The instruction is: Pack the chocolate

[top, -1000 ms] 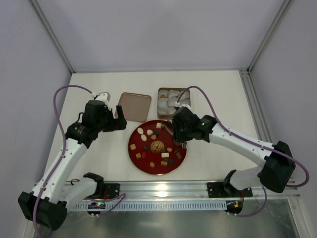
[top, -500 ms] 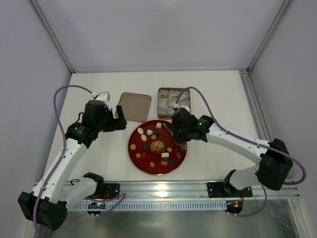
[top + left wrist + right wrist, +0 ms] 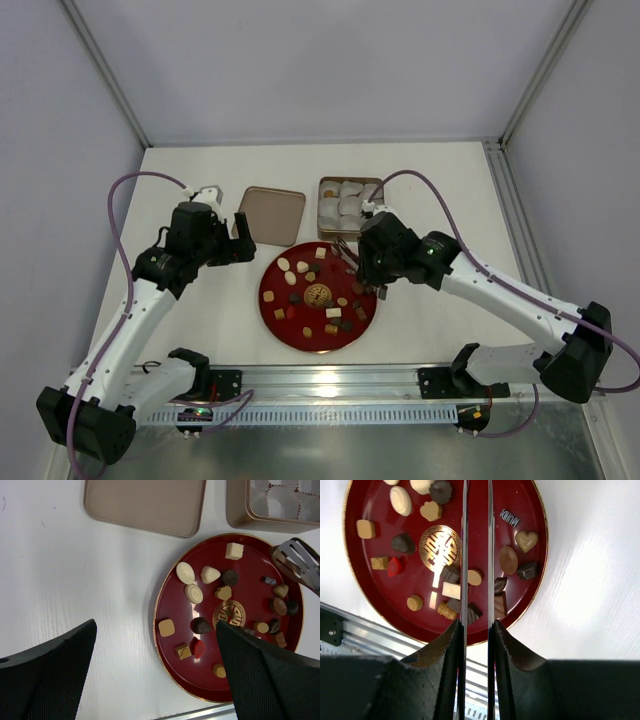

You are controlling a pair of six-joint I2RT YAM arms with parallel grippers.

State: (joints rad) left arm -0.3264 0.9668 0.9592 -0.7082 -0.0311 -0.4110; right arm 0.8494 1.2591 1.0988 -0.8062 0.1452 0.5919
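Right end effector (image 3: pixel 476 625) is clenched on the arms of metal tongs (image 3: pixel 297 560). Their blades stand close together over the red plate (image 3: pixel 370 500), tips near its 1 o'clock rim in the top view (whether they pinch a piece I cannot tell). The chocolate (image 3: pixel 185 573) lies scattered on the plate. Left end effector (image 3: pixel 156 625) hangs released at the plate's 10 o'clock. On the table (image 3: pixel 60 555), a tin (image 3: pixel 235 510) sits at 1 o'clock and its lid (image 3: pixel 145 505) at 11.

sign: gold Chinese-character medallion (image 3: pixel 439 547) | on: red plate (image 3: pixel 530 510) centre
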